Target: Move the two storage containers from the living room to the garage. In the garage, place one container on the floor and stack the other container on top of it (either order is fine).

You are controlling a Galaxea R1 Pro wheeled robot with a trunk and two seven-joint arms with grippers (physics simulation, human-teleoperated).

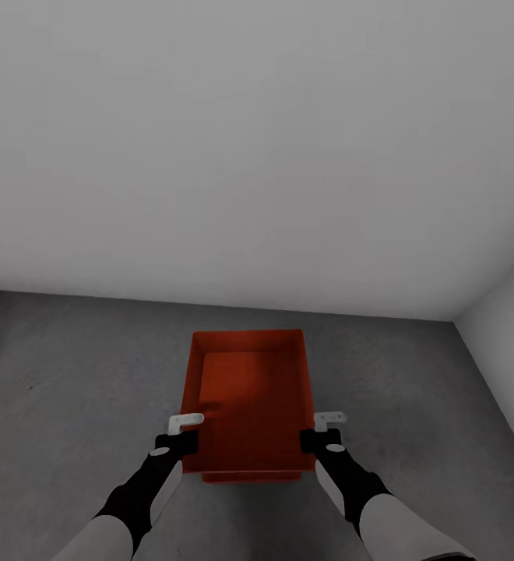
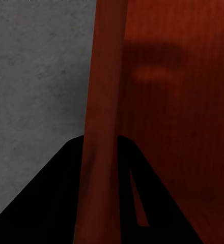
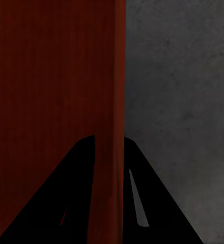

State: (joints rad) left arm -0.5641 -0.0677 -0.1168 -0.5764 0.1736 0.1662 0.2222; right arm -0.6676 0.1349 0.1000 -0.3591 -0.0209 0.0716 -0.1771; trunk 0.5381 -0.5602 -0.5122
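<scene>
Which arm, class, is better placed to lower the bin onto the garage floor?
Neither alone. The left gripper and right gripper each straddle a side wall of the orange bin, level with each other over the grey floor, so both should lower together.

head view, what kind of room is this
Probably a garage or bare utility room: rough grey concrete floor, plain white walls meeting in a corner, no furniture, just the orange-red storage container and a second one under it.

Even, dim, soft-edged render light; a faint shadow lies inside the container (image 1: 249, 397); wrist views slightly blurred.
</scene>
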